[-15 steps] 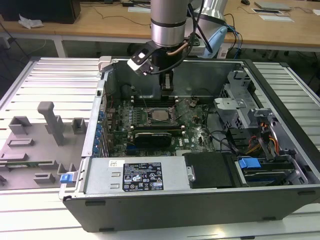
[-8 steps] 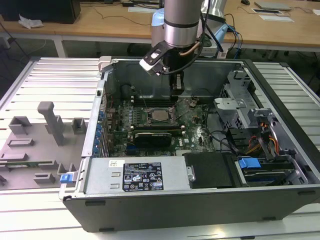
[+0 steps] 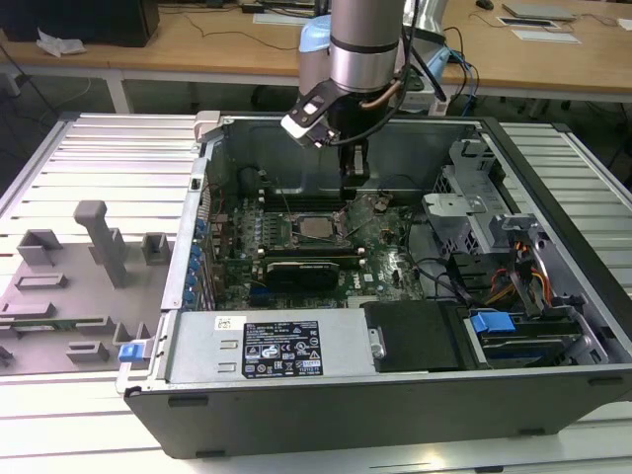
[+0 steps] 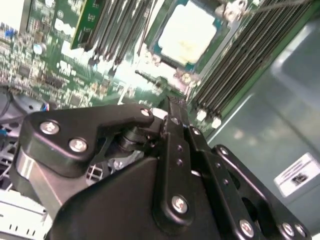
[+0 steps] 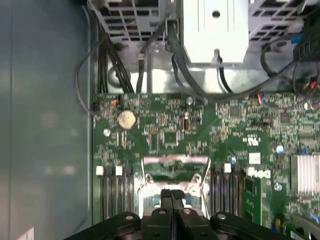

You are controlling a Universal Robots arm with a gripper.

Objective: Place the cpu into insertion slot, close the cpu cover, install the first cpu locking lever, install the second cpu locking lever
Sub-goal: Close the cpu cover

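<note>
Plainly, gripper (image 5: 171,195) with fingers together, cpu (image 4: 186,31) pale-faced in the second wrist view

No legible print, even on the black sticker (image 3: 281,349)

cpu (image 3: 317,227) in insertion slot (image 3: 289,230), memory slots (image 5: 116,195) flanking it, claw (image 5: 171,196) above

I see the cpu (image 4: 185,35) as a pale, dull metal face, smooth with a soft sheen. Around it, the circuit board (image 4: 55,60) looks like glossy green lacquer. Next to the cpu, the cpu cover (image 5: 175,159) is thin bright metal. The gripper (image 5: 172,196) reads matt black, with shiny screw heads. Farther from the cpu, the case wall (image 5: 45,125) is smooth grey painted metal, and the counter (image 3: 99,158) is ribbed pale metal.
</note>
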